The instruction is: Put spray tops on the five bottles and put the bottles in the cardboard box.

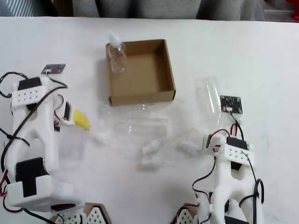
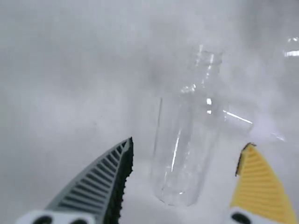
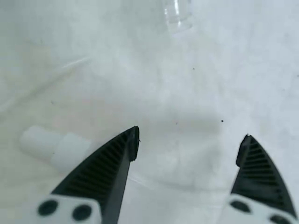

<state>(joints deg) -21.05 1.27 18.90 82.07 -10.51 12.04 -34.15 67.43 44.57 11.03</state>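
The cardboard box point(image 1: 161, 70) stands open at the back middle of the table. One clear bottle with a white spray top point(image 1: 116, 57) rests in its left corner. A topless clear bottle point(image 1: 140, 126) point(image 2: 189, 149) lies in front of the box, and my left gripper point(image 1: 75, 115) point(image 2: 189, 143) is open just left of it, its yellow finger point(image 2: 254, 182) and grey finger on either side of another topless one. Another clear bottle point(image 1: 208, 95) point(image 3: 177, 14) lies right of the box. My right gripper point(image 3: 191, 133) is open over bare table, beside a white spray top point(image 3: 56, 144).
Loose white spray tops point(image 1: 152, 150) point(image 1: 189, 147) point(image 1: 100, 135) lie on the white table between the arms. The right arm point(image 1: 229, 161) stands at the front right, with a small circuit board point(image 1: 231, 103) at its far end. A matching board point(image 1: 53, 69) sits by the left arm.
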